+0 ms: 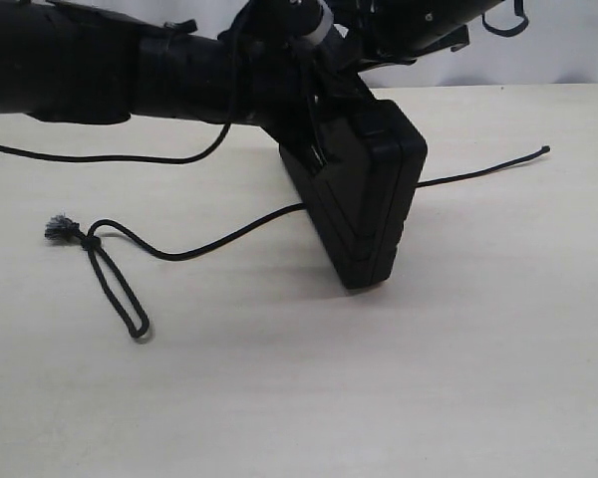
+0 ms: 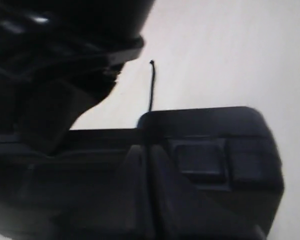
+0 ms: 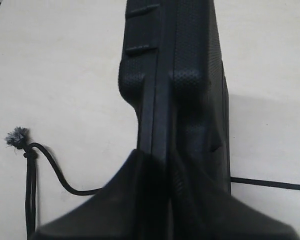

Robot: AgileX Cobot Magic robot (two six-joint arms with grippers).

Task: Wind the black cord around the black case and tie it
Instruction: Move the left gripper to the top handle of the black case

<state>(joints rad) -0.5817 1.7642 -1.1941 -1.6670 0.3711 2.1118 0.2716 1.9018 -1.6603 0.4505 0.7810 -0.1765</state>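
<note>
The black case [image 1: 364,199] stands tilted on edge at mid-frame, with the black cord [image 1: 209,244] lying on the surface [image 1: 379,398] behind it, from lower left to upper right. The right gripper [image 3: 157,160] has its jaws clamped on the case's edge. The left gripper [image 2: 146,150] has its jaws pressed together.

You are getting bright, even light that is washing out the pale surface [image 1: 478,378]. The black case [image 1: 364,199] is throwing only a faint, soft shadow just beside itself. Your left wrist view is blurring the case heavily. Your right wrist view is showing its texture sharply, with the right tool [image 3: 159,155] against the case going soft.
</note>
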